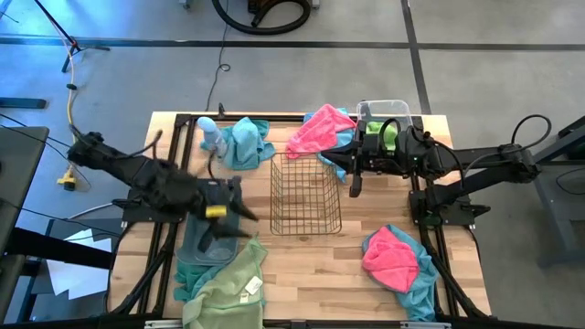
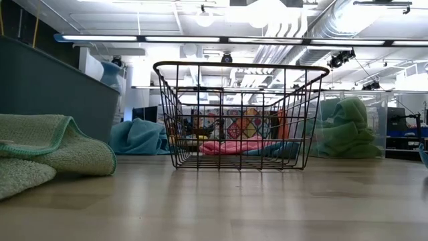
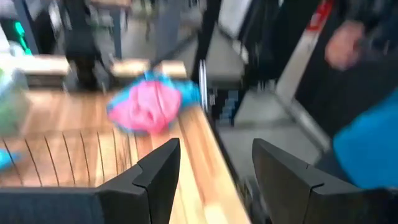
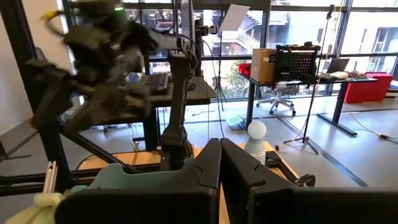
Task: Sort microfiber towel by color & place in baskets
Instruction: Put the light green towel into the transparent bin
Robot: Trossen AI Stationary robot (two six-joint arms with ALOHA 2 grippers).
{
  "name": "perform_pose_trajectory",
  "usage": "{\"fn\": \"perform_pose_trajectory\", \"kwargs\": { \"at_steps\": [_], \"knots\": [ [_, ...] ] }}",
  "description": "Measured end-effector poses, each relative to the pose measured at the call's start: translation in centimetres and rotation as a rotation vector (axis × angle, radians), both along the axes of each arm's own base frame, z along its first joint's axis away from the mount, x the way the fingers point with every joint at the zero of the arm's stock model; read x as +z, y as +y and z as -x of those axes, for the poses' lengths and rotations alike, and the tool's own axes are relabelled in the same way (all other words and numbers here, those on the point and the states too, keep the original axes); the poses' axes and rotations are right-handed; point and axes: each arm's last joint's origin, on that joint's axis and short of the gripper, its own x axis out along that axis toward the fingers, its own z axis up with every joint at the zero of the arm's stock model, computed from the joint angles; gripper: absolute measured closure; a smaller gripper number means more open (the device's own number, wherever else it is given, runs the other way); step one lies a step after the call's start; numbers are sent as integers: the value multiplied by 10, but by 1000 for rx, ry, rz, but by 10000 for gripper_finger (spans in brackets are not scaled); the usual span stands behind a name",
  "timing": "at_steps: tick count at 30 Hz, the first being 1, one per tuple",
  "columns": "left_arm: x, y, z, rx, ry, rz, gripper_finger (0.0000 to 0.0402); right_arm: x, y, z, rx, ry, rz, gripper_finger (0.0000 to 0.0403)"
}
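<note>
Green cloth marks the left of the scene: a lime green towel (image 1: 228, 283) lies on the table at the front end of the grey-blue tub (image 1: 203, 249), which sits just left of the wire basket (image 1: 305, 196), the landmark for everything else. A teal edge (image 1: 187, 279) shows beneath it. Over that tub hangs the left gripper (image 1: 239, 212), its jaws spread and holding nothing. Behind and to the left of the wire basket, a teal towel (image 1: 245, 142) is bunched beside a pale bottle (image 1: 209, 133).

Nothing lies inside the wire basket itself, so one colour is not yet sorted at all. Behind it and to its right, a pink towel (image 1: 320, 132) rests on teal cloth. Next along, the right gripper (image 1: 356, 187) points sideways just beside the basket's right wall, jaws pressed together and empty. Behind that arm, the clear bin (image 1: 395, 111) holds a green towel (image 1: 388, 135). Right of the basket and nearer the front, another pink towel (image 1: 391, 256) lies on teal at the tabletop (image 1: 311, 274) edge.

By my judgement the work is early to midway: green is started, pink and teal remain loose. Bare wood in front of the basket gives free room; the rear corners are crowded.
</note>
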Motion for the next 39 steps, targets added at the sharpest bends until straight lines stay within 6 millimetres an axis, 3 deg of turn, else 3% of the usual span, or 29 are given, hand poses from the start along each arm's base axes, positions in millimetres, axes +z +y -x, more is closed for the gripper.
{"fn": "perform_pose_trajectory", "kwargs": {
  "at_steps": [10,17,27,39],
  "knots": [
    [-18,-58,-2,-86,396,-134,213,-4,0,0,0,37,5,403],
    [-51,-96,7,-48,643,-133,213,-9,0,0,3,93,9,403],
    [-110,-159,17,-176,783,-363,213,-12,0,0,8,123,37,403],
    [-167,-183,14,-165,923,-539,213,-15,0,1,12,157,27,403]
  ]
}}
